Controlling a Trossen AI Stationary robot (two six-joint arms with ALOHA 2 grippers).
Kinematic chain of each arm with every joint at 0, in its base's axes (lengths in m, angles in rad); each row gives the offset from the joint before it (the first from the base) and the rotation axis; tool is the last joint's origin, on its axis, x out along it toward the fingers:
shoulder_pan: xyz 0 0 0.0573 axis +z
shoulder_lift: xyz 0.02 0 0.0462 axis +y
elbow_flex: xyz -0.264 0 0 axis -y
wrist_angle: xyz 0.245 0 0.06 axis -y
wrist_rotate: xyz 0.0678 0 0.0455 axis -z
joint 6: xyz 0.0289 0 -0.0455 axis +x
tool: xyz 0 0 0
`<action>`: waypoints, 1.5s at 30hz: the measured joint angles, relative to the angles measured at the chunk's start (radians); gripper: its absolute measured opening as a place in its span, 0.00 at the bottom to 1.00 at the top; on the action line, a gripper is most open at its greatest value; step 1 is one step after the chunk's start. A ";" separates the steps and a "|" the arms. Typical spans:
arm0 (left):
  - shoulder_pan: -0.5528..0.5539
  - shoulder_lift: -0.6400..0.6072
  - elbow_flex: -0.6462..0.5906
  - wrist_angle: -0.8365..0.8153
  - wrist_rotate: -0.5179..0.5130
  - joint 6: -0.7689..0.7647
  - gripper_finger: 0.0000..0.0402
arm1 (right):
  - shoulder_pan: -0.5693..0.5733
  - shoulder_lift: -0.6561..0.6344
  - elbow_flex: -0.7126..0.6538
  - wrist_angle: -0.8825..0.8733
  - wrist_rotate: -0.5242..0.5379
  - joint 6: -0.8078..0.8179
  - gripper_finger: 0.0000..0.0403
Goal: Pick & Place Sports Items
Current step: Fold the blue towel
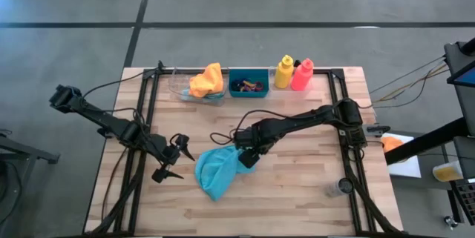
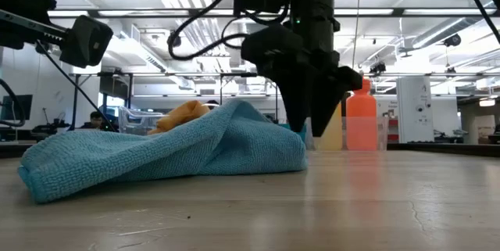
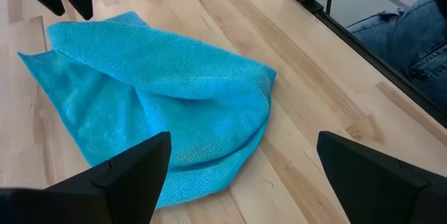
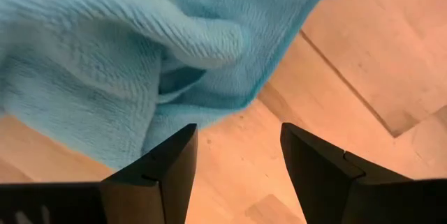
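Observation:
A teal cloth (image 1: 215,170) lies crumpled on the wooden table (image 1: 297,186), a raised fold running across its middle (image 3: 160,91). My right gripper (image 1: 245,156) points down just over the cloth's right end (image 2: 289,145). It is open, and between the fingers I see bare wood and the cloth's edge (image 4: 119,49) (image 4: 237,130). My left gripper (image 1: 172,160) waits to the left of the cloth, open wide and aimed at it (image 3: 242,140). Neither gripper holds anything.
Along the far edge stand a clear tray with an orange cloth (image 1: 206,81), a teal bin (image 1: 249,82) holding small rings, a yellow bottle (image 1: 284,72) and a pink-red bottle (image 1: 302,75). A small round cup (image 1: 344,187) sits near the right front.

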 joint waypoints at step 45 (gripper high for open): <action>-0.354 0.731 0.705 -0.391 -0.458 -0.450 0.91 | 0.554 -0.084 0.002 0.083 1.176 -0.011 0.51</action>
